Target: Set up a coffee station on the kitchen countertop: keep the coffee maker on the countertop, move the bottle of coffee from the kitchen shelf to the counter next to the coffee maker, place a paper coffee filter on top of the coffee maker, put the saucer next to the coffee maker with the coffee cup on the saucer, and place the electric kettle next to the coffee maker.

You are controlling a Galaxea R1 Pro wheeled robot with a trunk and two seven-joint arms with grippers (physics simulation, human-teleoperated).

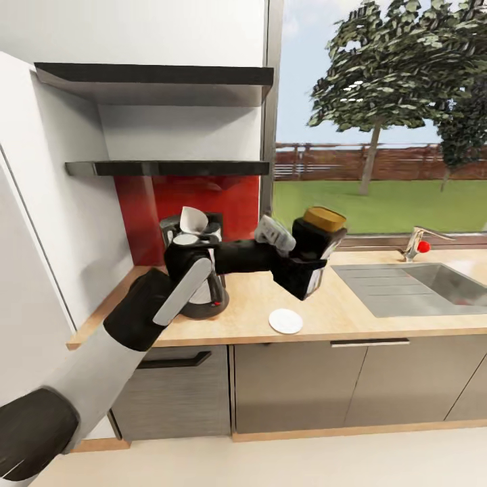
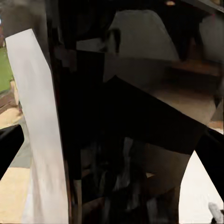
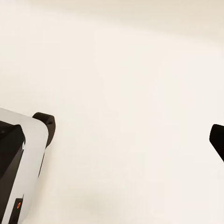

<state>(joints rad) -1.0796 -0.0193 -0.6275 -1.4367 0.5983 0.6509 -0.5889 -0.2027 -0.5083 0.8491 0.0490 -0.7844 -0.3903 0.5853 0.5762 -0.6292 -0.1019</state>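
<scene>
Your left gripper point(image 1: 312, 265) is clamped on the dark brown coffee jar with its gold cap point(image 1: 323, 233), above the light wood countertop point(image 1: 352, 314). The small flat white saucer point(image 1: 285, 321) lies bare below; a white paper cone point(image 1: 191, 220) tops the black coffee maker point(image 1: 210, 297). Your right gripper's point(image 3: 130, 135) black fingertips stand apart over pale floor

Left arm point(image 1: 203, 270) extended forward, jaws clamped; right jaws spread, pointing down.

A steel sink point(image 1: 433, 287) sits beside a faucet point(image 1: 414, 242) with a red knob. Outside the window point(image 1: 379, 115) stand a tree point(image 1: 379, 67) and lawn.
</scene>
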